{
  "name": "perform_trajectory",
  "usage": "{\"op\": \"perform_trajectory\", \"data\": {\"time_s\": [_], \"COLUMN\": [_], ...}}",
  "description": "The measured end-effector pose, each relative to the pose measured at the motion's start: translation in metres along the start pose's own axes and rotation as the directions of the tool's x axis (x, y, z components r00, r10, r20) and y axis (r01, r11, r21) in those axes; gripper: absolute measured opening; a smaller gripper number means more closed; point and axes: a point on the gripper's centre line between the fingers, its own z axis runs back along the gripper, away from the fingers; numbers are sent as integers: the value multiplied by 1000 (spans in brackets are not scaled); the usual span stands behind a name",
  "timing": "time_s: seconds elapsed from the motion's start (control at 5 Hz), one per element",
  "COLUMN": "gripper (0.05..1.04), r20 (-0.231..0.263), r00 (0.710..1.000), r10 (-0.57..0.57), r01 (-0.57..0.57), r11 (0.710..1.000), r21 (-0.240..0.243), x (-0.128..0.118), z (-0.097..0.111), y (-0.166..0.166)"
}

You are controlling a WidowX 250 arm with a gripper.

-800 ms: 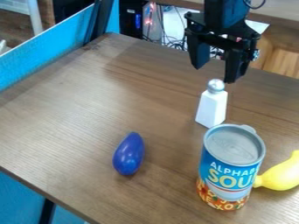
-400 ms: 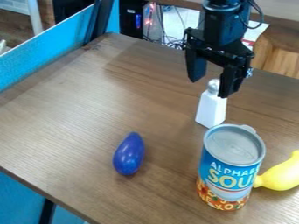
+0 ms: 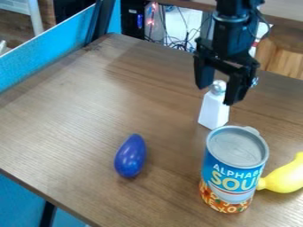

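Camera view. The black tool (image 3: 218, 94) is seen in the upper right of the frame, suspended from the arm (image 3: 231, 37), which enters at the top edge. Its two fingers are spread apart, and nothing is gripped between them. The white shaker (image 3: 213, 111), topped by a rounded silver cap (image 3: 218, 86), is seen upright on the wooden table (image 3: 83, 119), right of the frame's centre. As to progress, the tool is judged to be placed about the shaker's upper end with its opening ready; a closed grip and any lifting of the shaker are not yet achieved.

Relative to the tool, the shaker is located directly below, its cap framed between the two fingers and its body extending beneath them. One fingertip is seen to overlap the shaker's right shoulder; whether either finger is in contact with it cannot be told.

In the lower right, a soup can (image 3: 234, 170) is stood upright, nearer the viewer than the shaker. Beside it, at the right edge, a yellow object (image 3: 288, 177) is laid, its narrow end meeting the can's outline; contact cannot be confirmed. A smooth blue, egg-like object (image 3: 130, 156) is placed left of the can, well apart from the tool.
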Motion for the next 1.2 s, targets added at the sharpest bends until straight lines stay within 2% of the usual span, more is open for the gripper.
{"op": "perform_trajectory", "data": {"time_s": [0.2, 0.4, 0.6, 0.8, 1.0, 1.2], "gripper": [1001, 1001, 964, 696, 633, 633], "r20": [-73, -115, -131, -103, -68, 54], "r00": [997, 993, 991, 993, 996, 993], "r10": [9, 25, 39, 55, 64, 103], "r01": [-10, -27, -42, -57, -65, -102], "r11": [1000, 1000, 999, 998, 998, 995], "r21": [-19, -16, -14, -17, -17, -7], "x": [11, 19, 27, 31, 24, 4], "z": [-18, -29, -36, -39, -38, 1], "y": [1, 4, 5, 4, 2, -2]}}
